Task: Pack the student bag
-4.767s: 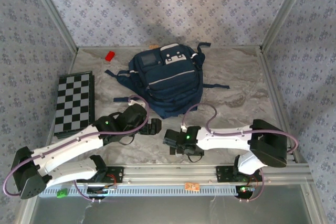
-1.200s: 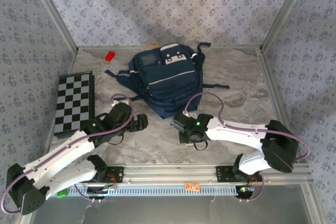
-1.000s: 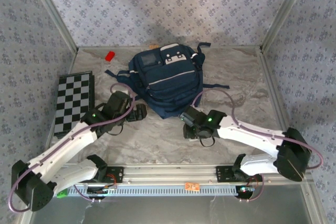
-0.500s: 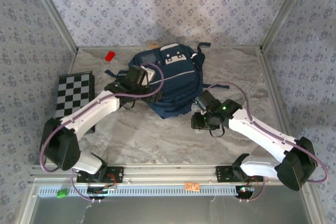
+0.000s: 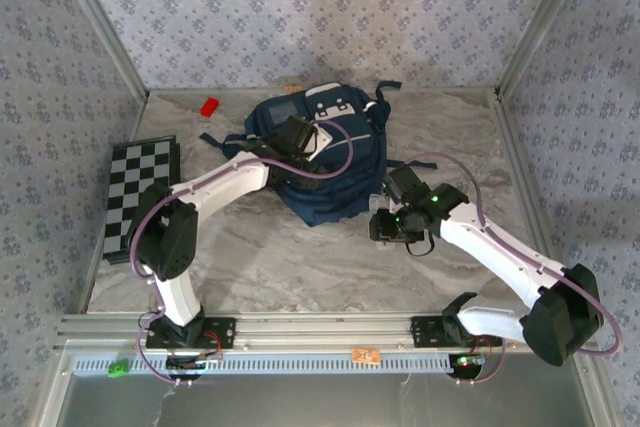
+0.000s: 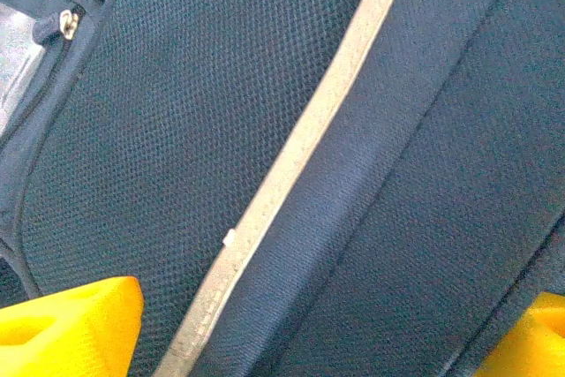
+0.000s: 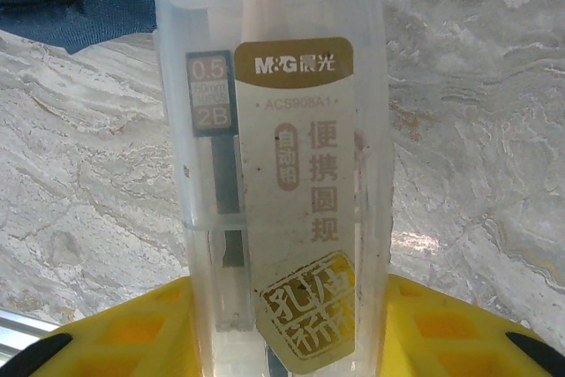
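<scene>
Hovering with yellow tips spread wide, the left claw (image 6: pixel 300 333) has the student bag (image 5: pixel 330 187), navy mesh with pale trim, directly beneath it; the right claw (image 7: pixel 282 328) clamps a clear plastic case (image 7: pixel 282 130) above the marbled bench (image 7: pixel 468 130).

Checkerboard (image 5: pixel 135 187): black-and-white, flat on the grey marbled tabletop (image 5: pixel 300 267), hard against its left edge.

Small red block (image 5: pixel 209 106): beyond the board's far right corner, apart from it, near the back wall.

Small orange-tan scrap (image 5: pixel 292 88): further right of the board than the red block, at the foot of the back wall. Too small to identify.

Patterned wallpaper (image 5: pixel 300 7): behind and to the left of the board.

Metal rail (image 5: pixel 330 329): runs nearer than the board's near edge. A green bit (image 5: pixel 118 368) sits below the board's near left corner, and an orange tag (image 5: pixel 365 354) lies well right.

Clear plastic case (image 7: pixel 274 174): tan "M&G" label with Chinese print, lead tube marked "0.5" and "2B" inside. Marble shows behind it.
</scene>
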`<act>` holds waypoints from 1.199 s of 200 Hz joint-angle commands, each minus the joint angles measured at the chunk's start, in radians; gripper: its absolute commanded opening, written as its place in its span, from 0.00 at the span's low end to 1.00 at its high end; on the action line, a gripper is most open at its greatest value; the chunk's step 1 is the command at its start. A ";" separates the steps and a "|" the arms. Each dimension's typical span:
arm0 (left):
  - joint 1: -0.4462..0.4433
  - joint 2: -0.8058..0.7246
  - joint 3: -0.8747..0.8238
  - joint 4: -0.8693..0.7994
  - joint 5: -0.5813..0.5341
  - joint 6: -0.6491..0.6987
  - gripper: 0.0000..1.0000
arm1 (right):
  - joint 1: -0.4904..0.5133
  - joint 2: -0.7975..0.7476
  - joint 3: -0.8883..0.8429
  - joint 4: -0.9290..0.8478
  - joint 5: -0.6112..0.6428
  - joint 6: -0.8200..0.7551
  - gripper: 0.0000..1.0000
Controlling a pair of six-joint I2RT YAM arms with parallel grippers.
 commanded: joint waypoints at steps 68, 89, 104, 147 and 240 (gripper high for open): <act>0.038 -0.009 0.127 -0.020 0.073 0.013 0.54 | -0.025 -0.002 -0.005 0.003 -0.038 -0.027 0.43; 0.045 0.009 0.147 -0.027 0.097 -0.013 0.29 | -0.030 -0.001 -0.005 0.004 -0.042 -0.027 0.43; 0.044 0.010 0.156 -0.035 0.119 -0.038 0.14 | -0.035 -0.002 0.002 -0.003 -0.044 -0.030 0.43; 0.011 -0.035 0.164 -0.060 0.176 -0.142 0.00 | -0.040 -0.017 0.030 -0.032 -0.046 -0.037 0.43; -0.196 -0.086 0.207 -0.098 0.104 -0.639 0.00 | -0.119 -0.039 0.165 -0.105 -0.052 -0.055 0.42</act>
